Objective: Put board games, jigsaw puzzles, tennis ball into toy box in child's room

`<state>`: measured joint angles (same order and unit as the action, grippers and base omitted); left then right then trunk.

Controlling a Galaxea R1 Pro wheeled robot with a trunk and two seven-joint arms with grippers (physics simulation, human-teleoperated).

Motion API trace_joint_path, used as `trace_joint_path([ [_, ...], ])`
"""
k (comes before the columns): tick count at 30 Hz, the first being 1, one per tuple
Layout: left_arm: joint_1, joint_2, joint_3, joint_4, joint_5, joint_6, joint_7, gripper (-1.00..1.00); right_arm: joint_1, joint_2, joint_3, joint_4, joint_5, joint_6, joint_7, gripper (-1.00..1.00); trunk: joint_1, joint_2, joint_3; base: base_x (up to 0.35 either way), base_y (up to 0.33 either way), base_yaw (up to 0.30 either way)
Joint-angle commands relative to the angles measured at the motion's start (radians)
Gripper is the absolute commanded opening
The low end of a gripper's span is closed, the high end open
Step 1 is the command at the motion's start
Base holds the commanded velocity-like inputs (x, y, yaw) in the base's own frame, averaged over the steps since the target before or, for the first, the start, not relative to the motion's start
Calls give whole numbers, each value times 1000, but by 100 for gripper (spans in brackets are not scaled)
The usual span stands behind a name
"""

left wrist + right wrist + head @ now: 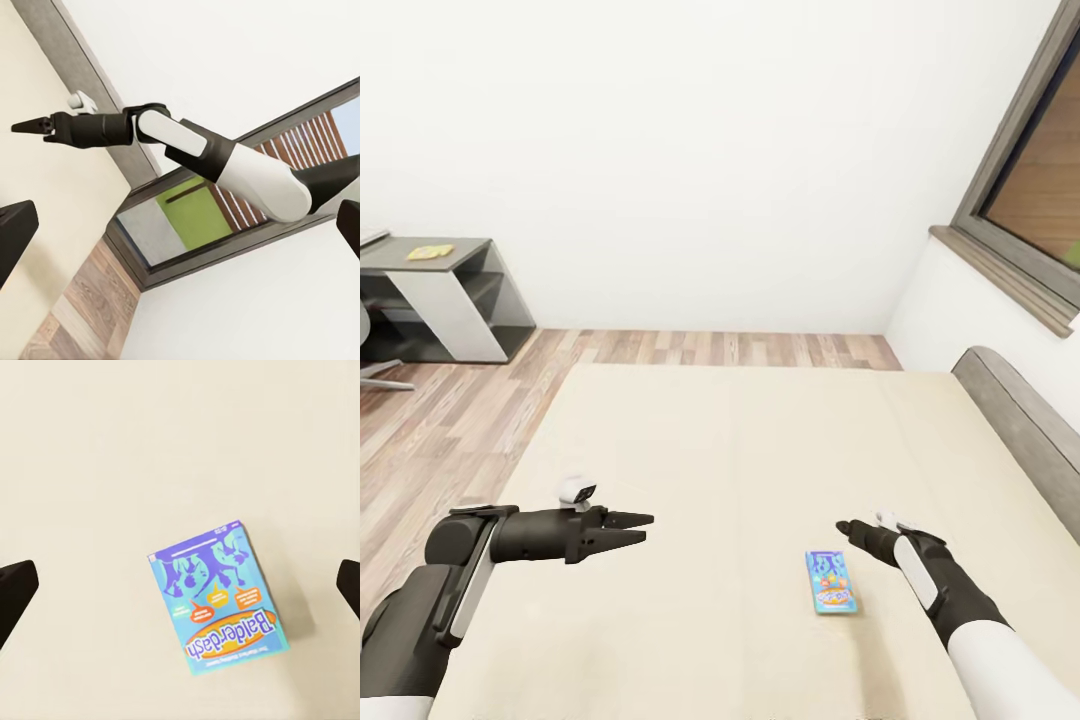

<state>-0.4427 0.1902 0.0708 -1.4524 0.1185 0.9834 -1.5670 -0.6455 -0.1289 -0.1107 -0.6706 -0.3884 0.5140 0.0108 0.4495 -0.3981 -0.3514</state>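
Closest to the robot, both arms reach out low over the cream mattress of the bed (740, 450). The left gripper (643, 529) points across the bed toward the other arm, its two dark fingers spread wide apart with nothing between them. The right gripper (844, 527) hangs above the mattress, and its wrist view shows its fingertips (15, 592) spread wide at either edge, holding nothing. On the mattress just beside that right gripper lies the small blue board game (830, 581), flat, its printed face up with the name "Balderdash" readable in the right wrist view (219, 597); the gripper is apart from it, not touching. From the left wrist camera the right arm (225, 161) is seen stretched out in front of the grey headboard (1025, 425), which runs along the bed's right side. Beyond the foot of the bed comes wood-plank floor (470, 400), then a plain white wall. Up at the right is a grey-framed window (1020, 180). Far off at the left stands the dark grey counter (445, 290), with a flat yellowish thing (430, 252) on its top, too small to identify.
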Motion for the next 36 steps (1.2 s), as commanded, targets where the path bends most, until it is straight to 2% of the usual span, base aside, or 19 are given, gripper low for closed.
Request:
trace_joint_path([
  [1,-1,0,0,0,0,11,-4,100,0,0,-7,-2,-3,6,4,100,0,-2,-3,0,0,0],
  [36,-1,0,0,0,0,11,-4,100,1,1,-15,-3,-3,11,9,100,0,-2,-5,0,0,0],
])
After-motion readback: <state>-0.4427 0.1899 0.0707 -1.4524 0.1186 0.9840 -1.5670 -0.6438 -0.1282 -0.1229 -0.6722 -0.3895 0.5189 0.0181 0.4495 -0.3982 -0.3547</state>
